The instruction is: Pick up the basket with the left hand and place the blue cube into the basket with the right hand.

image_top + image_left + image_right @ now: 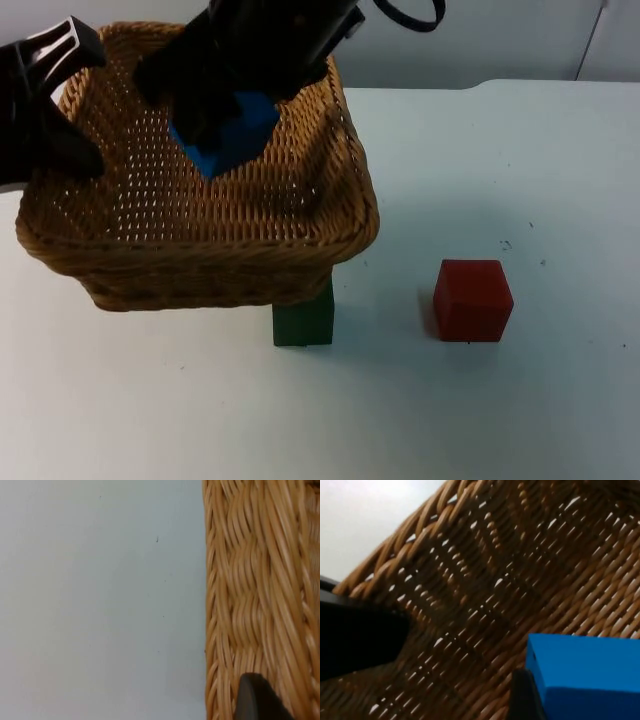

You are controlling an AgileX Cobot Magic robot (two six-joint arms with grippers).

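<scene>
The basket (200,235) is sitting lifted above the white table (500,400) at the left of the scene, a shallow, squarish tray of light brown wicker with a thick braided rim, its open weave letting the table's white glint through the floor. The left gripper (45,110) is gripping the basket's left rim, its fingers clamped on the wicker; in the left wrist view a black fingertip (257,700) is lying against the woven rim (260,590), with the bare table (100,600) beside it. The right gripper (215,125) is reaching down into the basket from the far side, its fingers closed on the blue cube (225,130), a plain bright blue block with sharp edges, tilted and hanging just above the basket's floor. In the right wrist view the blue cube (587,677) is sitting against a dark finger, over the woven floor (510,580). A dark green cube (303,320) is standing on the table, half hidden under the basket's near right corner. A red cube (472,298) is standing to the right, well apart from the basket.
</scene>
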